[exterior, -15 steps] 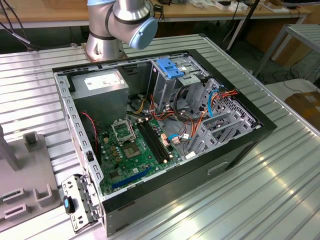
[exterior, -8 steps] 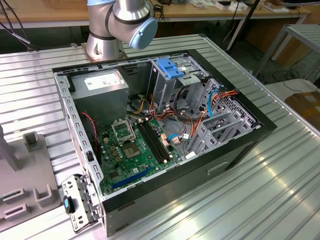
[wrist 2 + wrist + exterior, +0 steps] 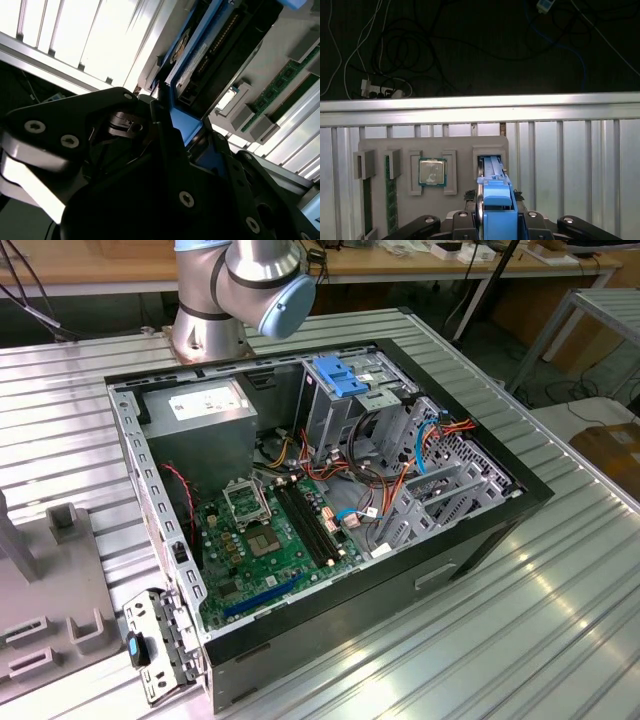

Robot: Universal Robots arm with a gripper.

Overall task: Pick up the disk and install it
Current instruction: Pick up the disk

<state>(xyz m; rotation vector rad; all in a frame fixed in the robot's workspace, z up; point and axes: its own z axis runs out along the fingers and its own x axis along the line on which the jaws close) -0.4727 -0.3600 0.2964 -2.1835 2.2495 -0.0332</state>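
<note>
The disk (image 3: pixel 497 202) is seen edge-on in both wrist views, so its labelled face is hidden. What shows is a blue plastic rail and, in the second wrist view, a dark body with a row of connector pins (image 3: pixel 200 70). Its far end points into a rectangular slot (image 3: pixel 490 162) of the grey fixture tray (image 3: pixel 462 145) straight ahead of the gripper (image 3: pixel 498 220). Whether that end has left the slot cannot be made out.

The gripper's matte black, bolted body is cut off at the picture edge. Its fingers (image 3: pixel 161 125) lie tight against the disk's two sides, closed on it with no gap showing.

Ahead of the gripper and to one side of the held disk, a square metal-capped processor (image 3: pixel 432 171) sits in a raised frame. Farther that way, green memory sticks (image 3: pixel 391 195) stand in narrow slots. The tray rests on a ribbed aluminium table (image 3: pixel 570 165). Beyond the table's edge, tangled cables (image 3: pixel 420 50) lie in darkness.

In the exterior view the arm (image 3: pixel 240 280) rises behind an open computer case (image 3: pixel 480 530).
</note>
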